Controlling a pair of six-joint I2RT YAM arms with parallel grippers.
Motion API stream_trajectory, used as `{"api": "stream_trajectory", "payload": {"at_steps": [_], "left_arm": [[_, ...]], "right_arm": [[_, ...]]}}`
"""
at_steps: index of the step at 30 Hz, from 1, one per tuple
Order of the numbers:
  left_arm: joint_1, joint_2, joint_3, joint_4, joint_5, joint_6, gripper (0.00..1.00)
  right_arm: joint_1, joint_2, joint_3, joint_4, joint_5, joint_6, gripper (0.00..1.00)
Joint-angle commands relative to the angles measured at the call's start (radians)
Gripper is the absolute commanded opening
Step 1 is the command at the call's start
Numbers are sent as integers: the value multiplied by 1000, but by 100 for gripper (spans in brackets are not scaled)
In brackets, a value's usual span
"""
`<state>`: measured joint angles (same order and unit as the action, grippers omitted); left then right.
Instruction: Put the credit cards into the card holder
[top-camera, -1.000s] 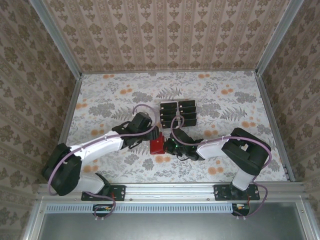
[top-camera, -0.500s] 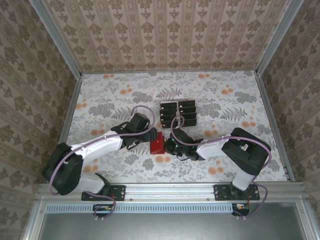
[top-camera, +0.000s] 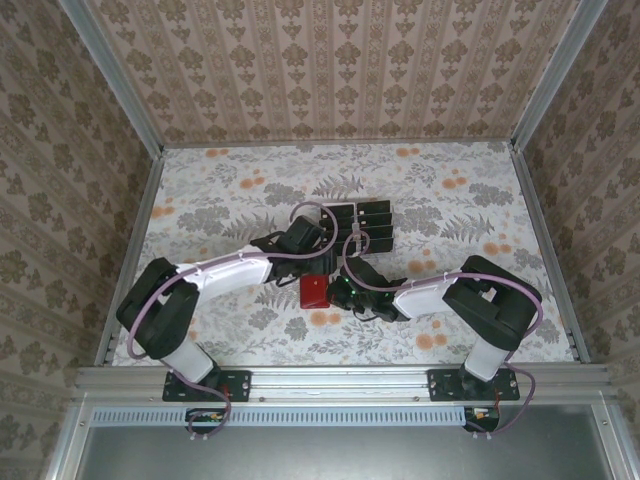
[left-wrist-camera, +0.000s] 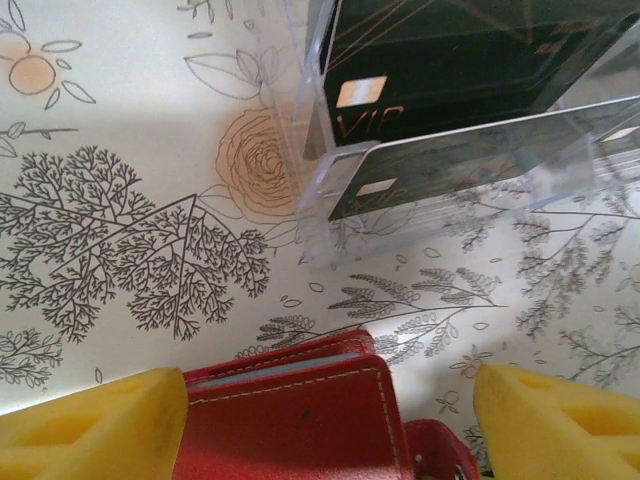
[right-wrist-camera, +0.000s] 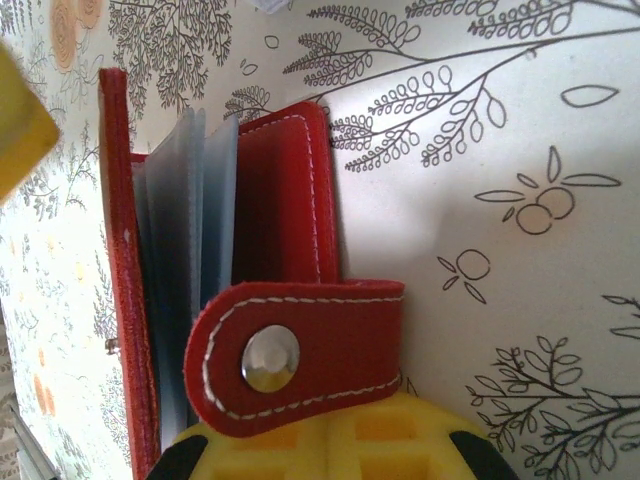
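Between rack (left-wrist-camera: 306, 150) and wallet (top-camera: 314, 291) only a narrow strip of table (top-camera: 220, 200) is left bare, and it is overhung by the left gripper (top-camera: 312, 258), whose parted fingers straddle the wallet's top. The wallet's right side is blocked by the right gripper (top-camera: 338, 292), clamped on its strap. Wide bare table is left to both sides and beyond the rack, bounded by walls (top-camera: 330, 70).
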<state>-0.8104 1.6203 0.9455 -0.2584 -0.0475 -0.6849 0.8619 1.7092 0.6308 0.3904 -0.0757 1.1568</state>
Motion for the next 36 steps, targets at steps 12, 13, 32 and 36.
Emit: {"api": "stream_trajectory", "payload": {"at_steps": [12,13,32,36], "left_arm": [[-4,27,45,-133,-49,53,74],[-4,21,45,-141,-54,55,73],[48,-126,-48,-204,-79,66,69],[74,-189,-109,-203,-80,42,69]], "right_arm": [[0,98,-54,-127,21,47,0],[-1,99,-55,-130,24,49,0],[0,126,-43,-168,27,77,0],[-1,132,-42,-170,25,81,0]]}}
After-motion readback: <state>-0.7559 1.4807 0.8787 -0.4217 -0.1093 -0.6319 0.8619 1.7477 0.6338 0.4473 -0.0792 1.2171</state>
